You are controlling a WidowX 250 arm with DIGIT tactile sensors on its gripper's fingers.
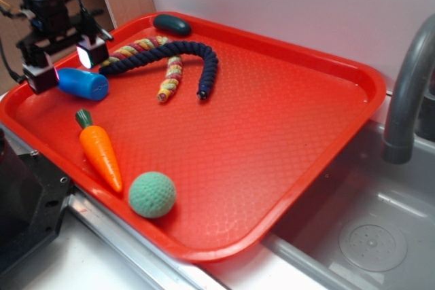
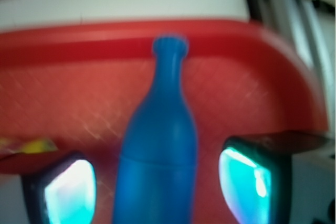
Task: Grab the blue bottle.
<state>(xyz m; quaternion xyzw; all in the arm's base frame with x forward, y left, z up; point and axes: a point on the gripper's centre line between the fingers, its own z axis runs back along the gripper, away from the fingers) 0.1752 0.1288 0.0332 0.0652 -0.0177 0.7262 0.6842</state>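
Gripper (image 2: 157, 187) straddles the blue bottle (image 2: 157, 150) lying on the red tray (image 1: 285, 134), fingers apart, a gap either side.

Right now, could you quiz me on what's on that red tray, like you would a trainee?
1. True or false: the pincer has its fingers on either side of the bottle.
2. Which lies nearest the ball? A rope B carrot C bottle
3. Fill in: the bottle's neck points toward the tray's ____.

Key:
1. True; the wrist view shows the bottle between the open fingers, with gaps.
2. B, the carrot.
3. Rim.
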